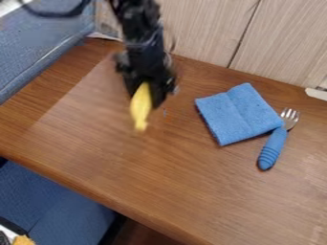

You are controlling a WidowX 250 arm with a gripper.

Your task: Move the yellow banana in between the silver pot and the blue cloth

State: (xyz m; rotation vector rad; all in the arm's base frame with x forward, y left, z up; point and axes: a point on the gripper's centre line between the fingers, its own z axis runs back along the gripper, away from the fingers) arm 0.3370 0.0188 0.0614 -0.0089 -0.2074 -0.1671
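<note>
Fork on bench, right side, at blue cloth's right corner. Left of cloth, pincer clamped on yellow banana, banana pointing down.

The tool grips the yellow banana over the bench, apart from the blue cloth; a blue-handled fork lies by the cloth's right corner.

Blue-handled fork — metal tines, wooden table, pale panelling
</note>
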